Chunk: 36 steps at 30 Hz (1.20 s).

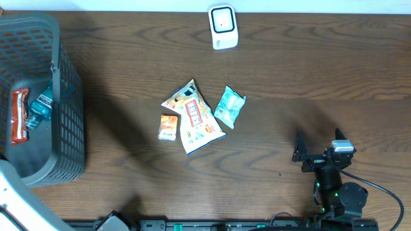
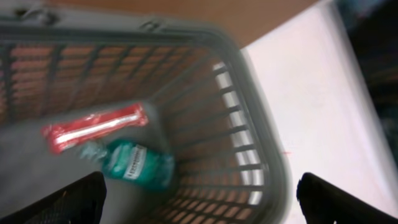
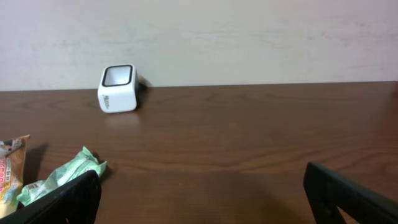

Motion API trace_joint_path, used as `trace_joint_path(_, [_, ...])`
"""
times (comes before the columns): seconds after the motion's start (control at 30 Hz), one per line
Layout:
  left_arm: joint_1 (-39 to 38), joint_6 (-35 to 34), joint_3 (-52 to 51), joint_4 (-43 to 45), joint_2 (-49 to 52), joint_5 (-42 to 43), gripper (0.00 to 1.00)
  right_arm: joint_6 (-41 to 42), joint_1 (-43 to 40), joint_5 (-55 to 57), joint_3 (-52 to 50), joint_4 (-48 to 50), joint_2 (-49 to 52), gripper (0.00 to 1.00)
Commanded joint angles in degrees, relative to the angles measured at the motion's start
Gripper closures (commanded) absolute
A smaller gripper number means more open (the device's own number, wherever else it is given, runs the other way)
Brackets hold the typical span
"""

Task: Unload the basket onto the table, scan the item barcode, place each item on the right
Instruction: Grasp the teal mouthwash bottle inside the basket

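My left fingers (image 2: 62, 202), right fingers (image 3: 348, 196): spread, empty. Red flat packet (image 1: 19, 115), teal plastic bottle (image 1: 38, 106) in grey lattice basket (image 1: 70, 109), upper left; three snack packets (image 1: 196, 119), centre-frame, apparently unscanned.

Dark brown table (image 1: 321, 77) with flowing wood grain. A grey basket (image 1: 72, 96) with open lattice walls holds a red packet (image 1: 19, 115) with a pale stripe along it and a teal bottle (image 1: 40, 108) with a white label. The scanner (image 1: 223, 27) is white with a black window. The large snack bag (image 1: 194, 117) is white, orange and red; the small packet (image 1: 167, 127) is orange; the crinkled packet (image 1: 229, 107) is mint green with white. The wall (image 3: 249, 37) is off-white
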Motion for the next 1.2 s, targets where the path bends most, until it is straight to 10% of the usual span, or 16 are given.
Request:
trace_joint_path(0.0, [-0.1, -6.5, 0.0, -2.0, 5.7, -3.3, 0.02, 0.6, 0.3, 0.1, -0.2, -0.1, -0.4, 0.01])
trace_joint_path(1.17, [-7.7, -49.5, 0.0, 2.7, 41.7, 0.4, 0.02, 0.6, 0.3, 0.1, -0.2, -0.1, -0.4, 0.01])
